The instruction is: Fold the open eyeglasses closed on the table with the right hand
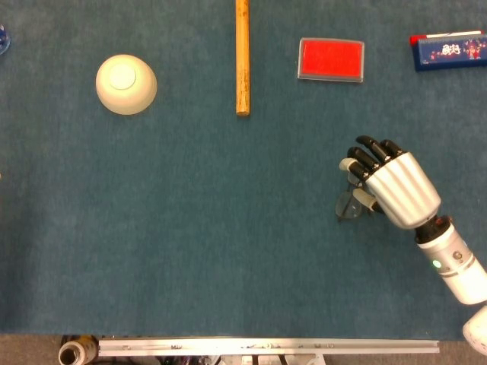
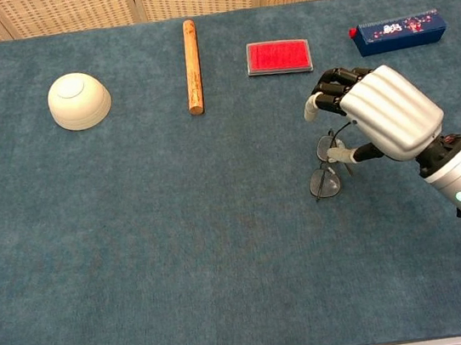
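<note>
Eyeglasses (image 2: pixel 327 172) stand on edge, lenses upright, beside right hand (image 2: pixel 381 113).

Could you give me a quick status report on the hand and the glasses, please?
Right hand holds glasses against the table. Left hand out of view. Nothing in the way.

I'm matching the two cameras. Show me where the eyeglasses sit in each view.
Head view: the eyeglasses lie right of centre, at the right hand's fingertips, partly hidden by them.
Chest view: the eyeglasses lie right of centre, just left of the right hand.
Shared landmark: the red case, farther back on the table.
</note>
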Action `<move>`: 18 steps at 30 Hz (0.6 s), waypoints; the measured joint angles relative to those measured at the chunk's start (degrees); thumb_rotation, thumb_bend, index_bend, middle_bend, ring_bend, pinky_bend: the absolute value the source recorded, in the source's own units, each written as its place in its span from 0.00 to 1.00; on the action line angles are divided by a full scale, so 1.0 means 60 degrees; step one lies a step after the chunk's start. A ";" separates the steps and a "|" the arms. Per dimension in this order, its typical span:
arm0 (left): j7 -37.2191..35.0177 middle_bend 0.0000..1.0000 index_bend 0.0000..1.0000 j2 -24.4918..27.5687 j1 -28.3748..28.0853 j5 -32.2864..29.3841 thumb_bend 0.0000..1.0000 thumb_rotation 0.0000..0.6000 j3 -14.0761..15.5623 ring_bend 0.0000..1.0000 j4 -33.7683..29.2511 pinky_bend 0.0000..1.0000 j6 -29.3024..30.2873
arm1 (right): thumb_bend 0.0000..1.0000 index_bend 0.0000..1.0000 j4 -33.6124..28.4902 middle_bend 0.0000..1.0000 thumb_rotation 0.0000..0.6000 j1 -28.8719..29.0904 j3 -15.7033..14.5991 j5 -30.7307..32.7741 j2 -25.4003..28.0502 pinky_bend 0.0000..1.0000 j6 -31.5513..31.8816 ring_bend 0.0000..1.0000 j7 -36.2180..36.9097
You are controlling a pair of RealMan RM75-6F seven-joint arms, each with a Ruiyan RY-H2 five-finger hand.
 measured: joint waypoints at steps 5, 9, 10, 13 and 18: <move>0.0023 0.34 0.42 -0.0004 0.0002 0.0019 0.44 1.00 0.0012 0.15 -0.0006 0.32 0.0002 | 0.04 0.46 -0.0318 0.46 1.00 0.0025 0.0127 -0.0038 0.0147 0.47 0.0135 0.28 -0.0139; 0.0036 0.34 0.42 -0.0008 0.0002 0.0025 0.44 1.00 0.0017 0.15 -0.0007 0.32 0.0002 | 0.04 0.46 -0.0334 0.46 1.00 0.0066 0.0288 0.0068 0.0170 0.47 0.0119 0.28 -0.0200; 0.0036 0.34 0.42 -0.0008 0.0002 0.0019 0.44 1.00 0.0016 0.15 -0.0006 0.32 0.0000 | 0.04 0.46 -0.0310 0.46 1.00 0.0076 0.0322 0.0101 0.0163 0.47 0.0100 0.28 -0.0209; 0.0036 0.34 0.42 -0.0008 0.0000 0.0001 0.44 1.00 0.0010 0.15 -0.0006 0.32 -0.0009 | 0.04 0.46 -0.0215 0.46 1.00 0.0104 0.0406 0.0210 0.0128 0.47 0.0032 0.28 -0.0217; 0.0007 0.34 0.42 0.0006 0.0004 0.0002 0.44 1.00 0.0006 0.15 -0.0015 0.32 0.0002 | 0.04 0.46 0.0004 0.46 1.00 0.0134 0.0497 0.0361 0.0053 0.47 -0.0074 0.28 -0.0209</move>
